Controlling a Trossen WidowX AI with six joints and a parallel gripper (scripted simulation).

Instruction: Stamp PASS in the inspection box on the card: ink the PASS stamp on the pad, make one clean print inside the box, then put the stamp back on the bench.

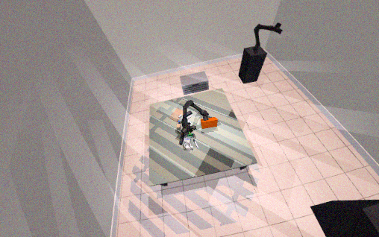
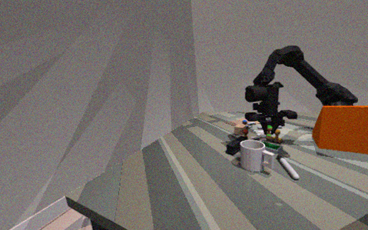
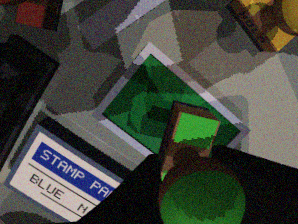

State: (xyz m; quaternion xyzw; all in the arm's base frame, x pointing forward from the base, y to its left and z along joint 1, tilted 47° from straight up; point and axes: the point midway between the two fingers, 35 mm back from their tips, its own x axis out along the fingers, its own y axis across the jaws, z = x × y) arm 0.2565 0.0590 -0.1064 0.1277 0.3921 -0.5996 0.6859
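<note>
My gripper (image 2: pixel 269 131) (image 3: pixel 185 159) is shut on a stamp (image 3: pixel 196 126) with a green face on top of its block and a round green knob. In the wrist view the stamp overlaps the right side of an open ink pad (image 3: pixel 120 107) (image 2: pixel 273 146), a green field in a pale rim. In the exterior view the stamp stands over the pad; whether it touches is hidden. A lid or label reading STAMP PAD, BLUE (image 3: pixel 75 172) lies beside the pad, partly behind the fingers. I cannot make out the card's inspection box or the stamp's underside.
A yellow-knobbed stamp (image 3: pixel 290 15) (image 2: pixel 278 135) and a red piece (image 3: pixel 30 14) lie beyond the pad. A dark block (image 3: pixel 20 75) (image 2: pixel 234 145) is left of it. A white mug (image 2: pixel 252 156), a white pen-like rod (image 2: pixel 289 168) and a large orange box (image 2: pixel 347 129) (image 1: pixel 209 123) stand nearby.
</note>
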